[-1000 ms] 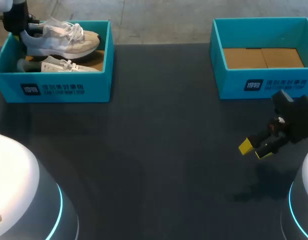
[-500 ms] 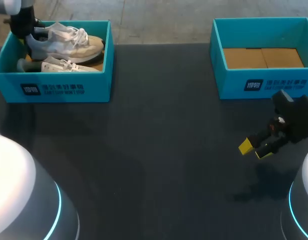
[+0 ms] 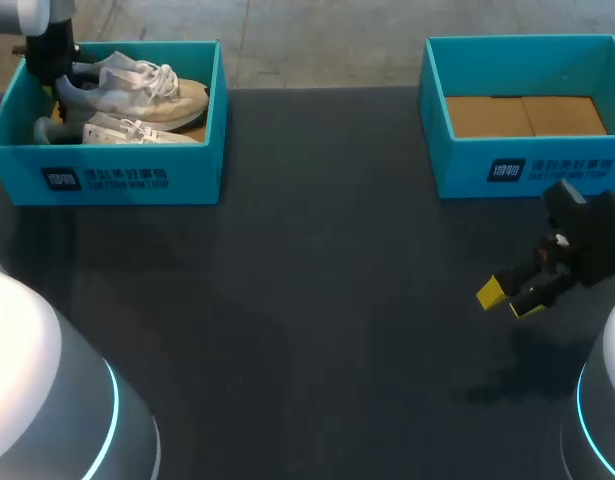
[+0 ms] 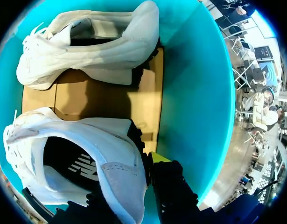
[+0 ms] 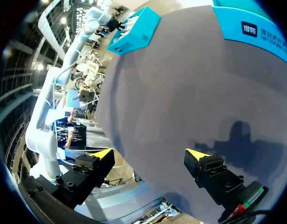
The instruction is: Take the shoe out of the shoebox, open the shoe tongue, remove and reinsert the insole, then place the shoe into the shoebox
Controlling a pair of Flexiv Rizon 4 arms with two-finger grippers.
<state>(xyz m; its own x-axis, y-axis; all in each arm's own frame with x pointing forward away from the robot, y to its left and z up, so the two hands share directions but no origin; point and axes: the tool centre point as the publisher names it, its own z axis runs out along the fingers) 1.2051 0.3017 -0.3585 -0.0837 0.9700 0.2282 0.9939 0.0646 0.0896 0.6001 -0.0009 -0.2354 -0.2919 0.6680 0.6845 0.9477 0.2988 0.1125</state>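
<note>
1. left shoebox — teal and open-topped, at 10 o'clock on the dark table. It holds two shoes on a brown cardboard floor.

2. left gripper — at the 9 o'clock end of that box, clamped on the heel of the shoe. In the left wrist view one yellow tip presses the outside of the heel collar. The other finger is hidden behind the collar.

3. shoe — pale grey-white and laced, with its toe toward 3 o'clock, lying inside the box along the far wall. The wrist view looks into its opening, where a black insole shows. Whether the sole rests on the box floor cannot be told.

4. second shoe — same colour, on its side along the near wall with its toe toward 3 o'clock. It lies just beside the held shoe.

5. right shoebox — teal, at 1 o'clock on the table and well apart from the left one. Its cardboard floor shows.

6. right gripper — at 4 o'clock, over bare table at the 6 o'clock side of the right shoebox and apart from it. Its fingers are spread wide with nothing between them.
</note>
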